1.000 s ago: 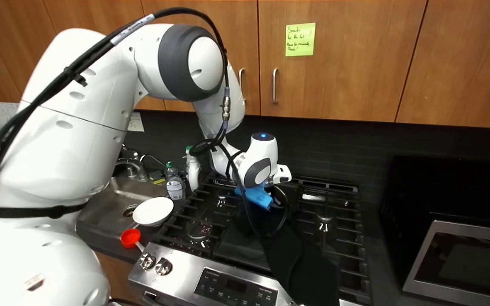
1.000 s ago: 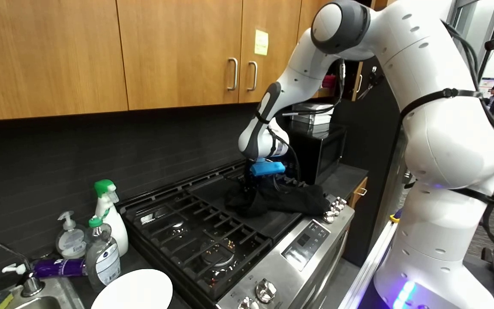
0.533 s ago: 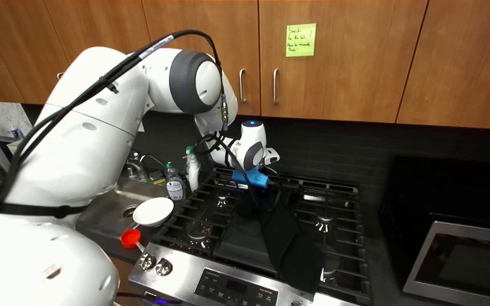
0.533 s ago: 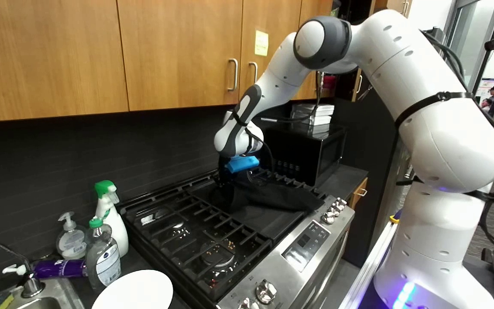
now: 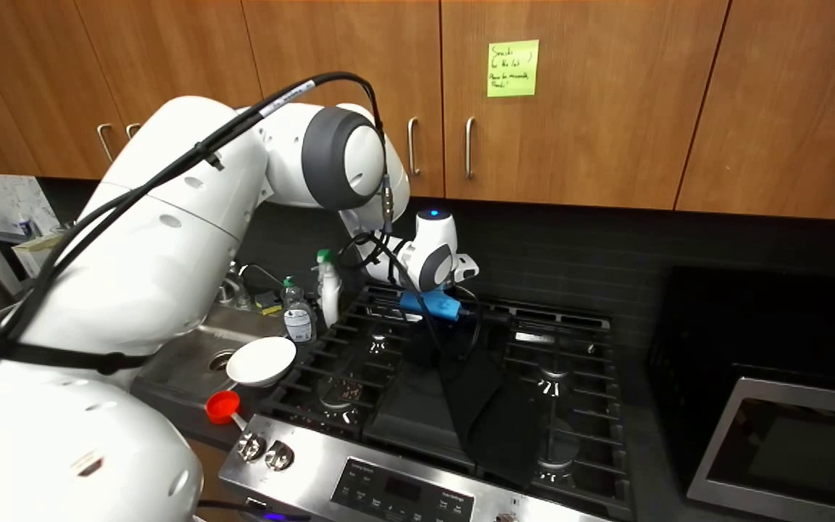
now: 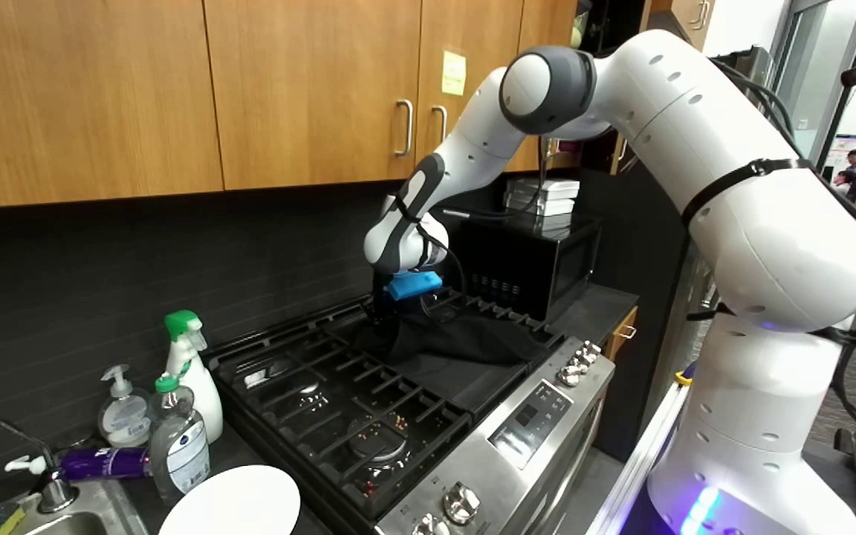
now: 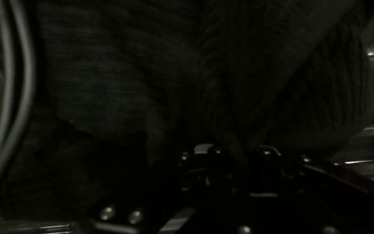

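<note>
So the stove (image 6: 472,390) fills the middle in both exterior views, and a big black cloth (image 5: 493,420) lies across its top, with 1 end all bunched up toward the back. The gripper (image 7: 235,152) is clamped on a fold of that cloth, kinda dark in the wrist view but the pinch shows. Off beside the stove there's 1 green-topped spray bottle (image 6: 199,386), 1 white bowl (image 5: 262,360) and 1 little red cup (image 5: 222,406).

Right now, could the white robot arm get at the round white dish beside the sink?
Probably not yet: its black pincer looks shut on the black knitted cloth, though nothing covers the dish itself.
</note>
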Robot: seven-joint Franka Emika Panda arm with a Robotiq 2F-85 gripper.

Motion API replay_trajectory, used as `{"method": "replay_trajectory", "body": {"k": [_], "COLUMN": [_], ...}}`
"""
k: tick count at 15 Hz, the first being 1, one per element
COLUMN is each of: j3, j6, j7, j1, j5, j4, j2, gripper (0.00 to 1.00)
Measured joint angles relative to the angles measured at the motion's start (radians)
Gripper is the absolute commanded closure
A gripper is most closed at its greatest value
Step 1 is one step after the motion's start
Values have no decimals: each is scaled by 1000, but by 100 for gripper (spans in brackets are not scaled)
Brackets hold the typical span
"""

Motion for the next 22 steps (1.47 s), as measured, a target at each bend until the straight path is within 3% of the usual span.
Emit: {"method": "replay_trajectory", "body": {"k": [8,16,19,22], "j3": [26,5,-4,-68], "j6": [172,196,226,267], "j7": [27,73,73,73], "j1": [-98,-143,-141,-76], "j5": [132,163,155,75], "j4": [-300,-703,-746,-697], "j2": [-137,-359,-380,-351], "gripper": [96,96,96,96]}}
